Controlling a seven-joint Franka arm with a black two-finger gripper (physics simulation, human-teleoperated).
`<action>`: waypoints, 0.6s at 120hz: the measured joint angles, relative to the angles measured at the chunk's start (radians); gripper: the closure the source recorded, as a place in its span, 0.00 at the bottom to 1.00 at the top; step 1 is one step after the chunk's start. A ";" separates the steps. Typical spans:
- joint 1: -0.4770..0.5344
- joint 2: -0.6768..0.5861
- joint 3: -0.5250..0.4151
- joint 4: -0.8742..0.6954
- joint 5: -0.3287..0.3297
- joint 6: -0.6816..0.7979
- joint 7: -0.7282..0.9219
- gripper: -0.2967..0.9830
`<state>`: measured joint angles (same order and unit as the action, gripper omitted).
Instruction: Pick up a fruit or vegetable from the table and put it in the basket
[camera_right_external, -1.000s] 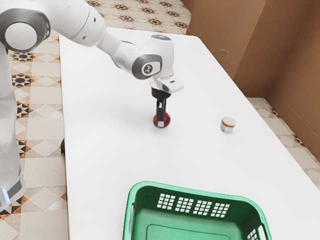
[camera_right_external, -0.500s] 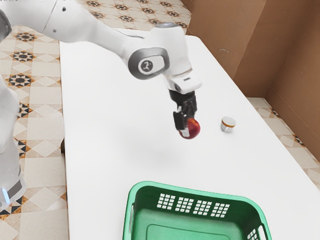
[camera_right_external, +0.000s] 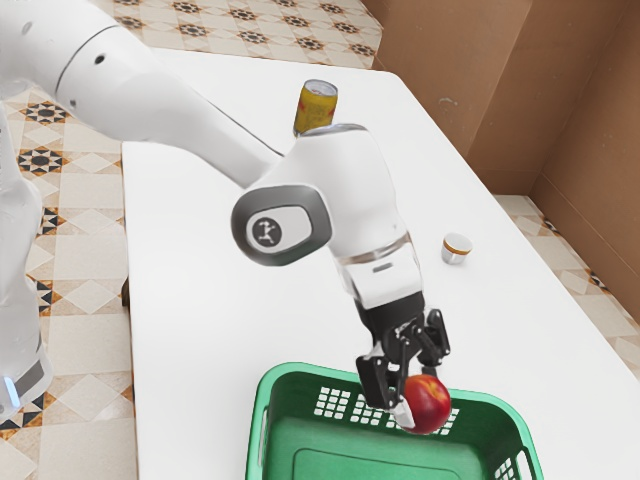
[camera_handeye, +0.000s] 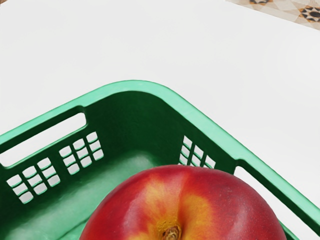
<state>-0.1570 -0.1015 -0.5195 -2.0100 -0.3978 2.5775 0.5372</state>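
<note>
- So my gripper (camera_right_external: 420, 394) has got the red-and-yellow fruit (camera_right_external: 428, 406) pinched from both sides, up in the air and tilted a bit.
- The fruit lines up with the inside of the green basket (camera_right_external: 300, 368), in front of its perforated wall in the exterior view. Can't tell how high over the rim it is, tbh.
- In the wrist view the fruit covers part of the basket's inside, with a rounded corner and two slotted handles around it.
- Yellow can (camera_right_external: 317, 105) is well apart on the white table (camera_right_external: 210, 260), its lower part tucked behind my arm.
- Little white tub (camera_right_external: 456, 250), orange band, sits toward the exterior view's right, clear of the basket.
</note>
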 joint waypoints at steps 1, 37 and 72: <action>0.000 0.002 -0.001 0.000 -0.002 0.004 -0.001 0.60; -0.026 0.019 -0.013 -0.003 -0.113 0.062 0.004 0.31; -0.009 -0.031 0.557 0.092 0.135 -0.131 -0.443 0.24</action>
<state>-0.1661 -0.1325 0.0371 -1.9176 -0.2626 2.4461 0.0942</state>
